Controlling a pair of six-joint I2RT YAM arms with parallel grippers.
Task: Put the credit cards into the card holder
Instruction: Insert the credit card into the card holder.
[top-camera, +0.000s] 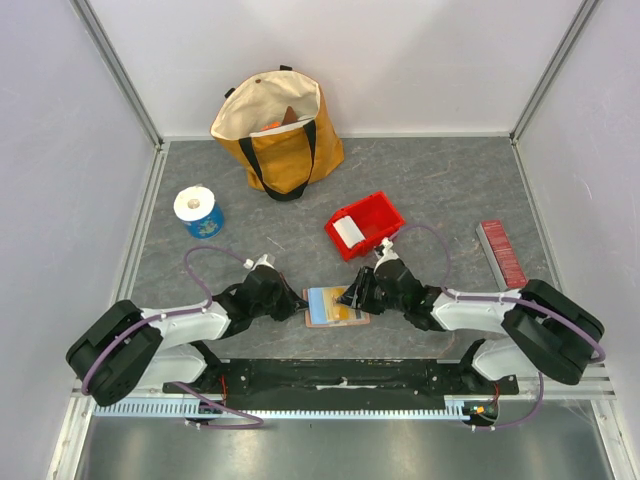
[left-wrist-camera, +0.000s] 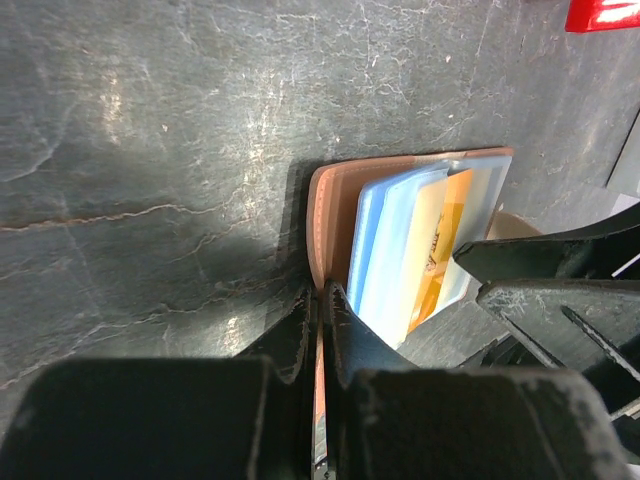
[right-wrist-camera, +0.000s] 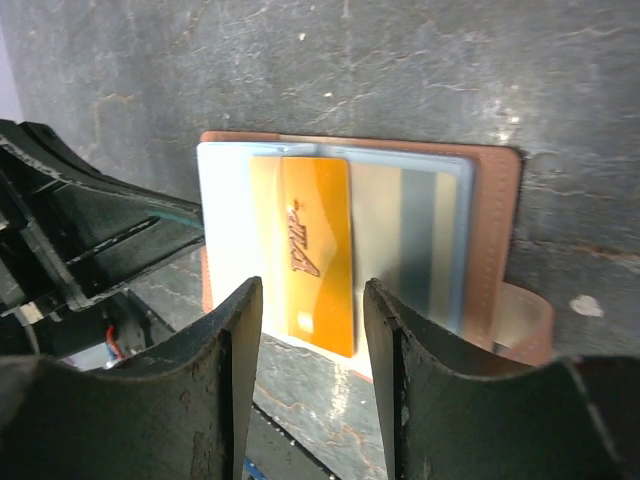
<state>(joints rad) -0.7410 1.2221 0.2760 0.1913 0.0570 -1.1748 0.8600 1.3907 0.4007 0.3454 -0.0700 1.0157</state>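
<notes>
**Orange card part-seated, right jaws apart**

One tan card holder lies open on the table between the arms. The left gripper is pinched tight on its leather edge. The right gripper, nearer the pocket, stands open astride one orange card, whose long axis points straight at it. Behind the clear sleeves sit perhaps two more cards.

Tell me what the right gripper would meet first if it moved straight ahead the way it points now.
Most likely the orange credit card, which lies in the card holder directly ahead, in line with the gap between the open fingers of the right gripper. Depth is unclear.
</notes>
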